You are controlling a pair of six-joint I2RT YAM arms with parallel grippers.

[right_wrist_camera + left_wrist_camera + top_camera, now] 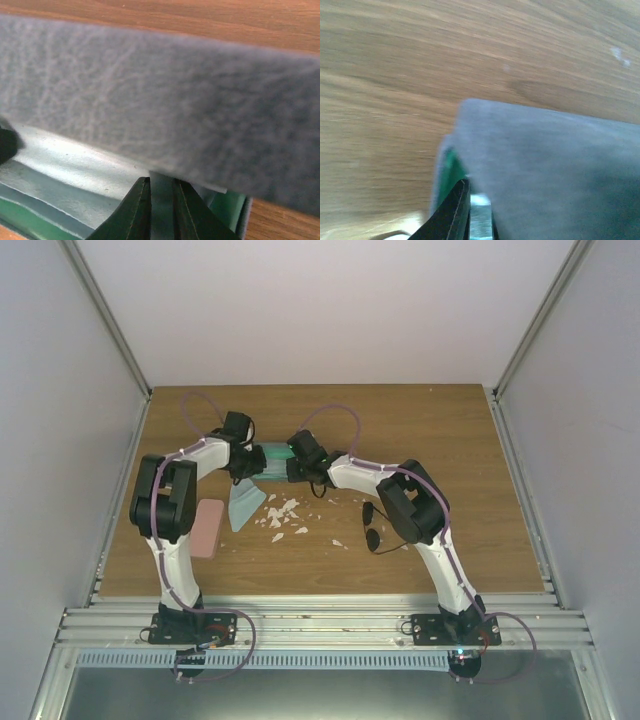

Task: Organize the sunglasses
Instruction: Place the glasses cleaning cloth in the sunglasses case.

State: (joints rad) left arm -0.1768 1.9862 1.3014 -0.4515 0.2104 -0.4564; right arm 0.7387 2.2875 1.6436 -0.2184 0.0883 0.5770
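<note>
1. Plainly visible from above, the dark sunglasses (374,537) lie on the worktop (450,440), just beside the right arm's elbow and apart from both grippers. Only the top camera shows them; neither wrist view does.
2. Left of them, white scraps (281,514) are scattered over the wood. A light blue cloth (243,506) lies just past the scraps.
3. Behind the cloth, near the middle of the worktop, the two arms meet at a blue-grey case (270,456). The left gripper (245,463) is at its left end and the right gripper (295,468) at its right end.
4. The right wrist camera gives what the top view cannot. The case stands open with its green lining (30,220) showing, and the grey lid fills most of the frame. The gripper's two dark fingers (131,212) are closed on a pale edge of the case (a thin strip pinched between them).
5. The left wrist camera is blurred. One dark finger presses beside a pale rim of the case, and a sliver of green lining shows next to it. The lid hides the other finger, so I cannot tell whether this gripper is clamped or merely touching.
6. Farther out, a pink case (207,528) rests on the worktop against the left arm, seen from above alone.
</note>
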